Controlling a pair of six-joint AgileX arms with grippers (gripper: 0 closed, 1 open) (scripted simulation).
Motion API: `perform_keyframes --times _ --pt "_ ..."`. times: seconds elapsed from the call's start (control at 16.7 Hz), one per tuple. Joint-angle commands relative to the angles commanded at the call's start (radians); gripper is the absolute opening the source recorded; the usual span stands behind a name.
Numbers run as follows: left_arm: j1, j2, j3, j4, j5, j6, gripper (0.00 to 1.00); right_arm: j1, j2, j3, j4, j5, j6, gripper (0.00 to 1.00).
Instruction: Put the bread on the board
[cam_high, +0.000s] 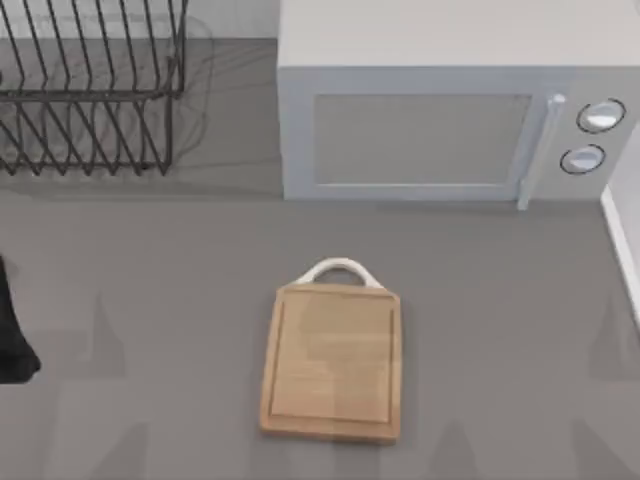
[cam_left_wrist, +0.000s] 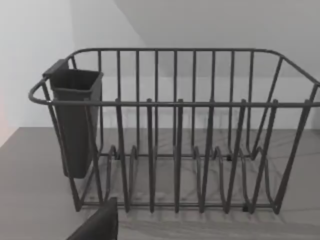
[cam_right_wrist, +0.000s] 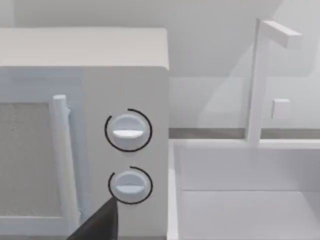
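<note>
Found the board (cam_high: 332, 362) lying flat mid-worktop (cam_high: 150, 300), bare on top, its white loop handle (cam_high: 340, 268) turned toward the microwave (cam_high: 420, 140). Could not place the bread from here; guessed it might sit behind the shut microwave door, no more than a guess.

Left tool (cam_left_wrist: 100, 224) hung facing the wire dish rack (cam_left_wrist: 175, 150) with its dark cutlery cup (cam_left_wrist: 75, 120), at the worktop's far left; left arm (cam_high: 12, 330) at the left edge. Right tool (cam_right_wrist: 100, 222) hung just before the microwave's two dials (cam_right_wrist: 128, 131), beside the white sink (cam_right_wrist: 240, 200). Could not tell whether either tool was spread or pressed together.

Judged the main risk as reaching blind: without the bread located, might sweep a tool into the rack wires or knock a dial. Also risked nudging the board off its spot on a low pass, since nothing pinned it.
</note>
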Motion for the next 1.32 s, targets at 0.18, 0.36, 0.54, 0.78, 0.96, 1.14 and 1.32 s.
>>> perform_keyframes --times 0.18,0.36,0.54,0.78,0.96,1.14,1.32 --pt "0.002 0.010 0.010 -0.007 0.000 0.006 1.00 0.000 0.000 0.000 0.000 0.000 0.000 1.00" --pt "0.015 0.104 0.100 -0.066 -0.002 0.058 1.00 0.000 0.000 0.000 0.000 0.000 0.000 1.00" --pt "0.037 0.292 0.264 -0.173 -0.001 0.150 1.00 0.000 0.000 0.000 0.000 0.000 0.000 1.00" --pt "0.073 0.667 0.543 -0.369 0.001 0.312 1.00 0.000 0.000 0.000 0.000 0.000 0.000 1.00" --pt "0.104 1.002 0.767 -0.536 0.001 0.445 1.00 0.000 0.000 0.000 0.000 0.000 0.000 1.00" --pt "0.135 1.330 0.986 -0.700 0.000 0.575 1.00 0.000 0.000 0.000 0.000 0.000 0.000 1.00" --pt "0.163 1.608 1.187 -0.846 -0.001 0.693 1.00 0.000 0.000 0.000 0.000 0.000 0.000 1.00"
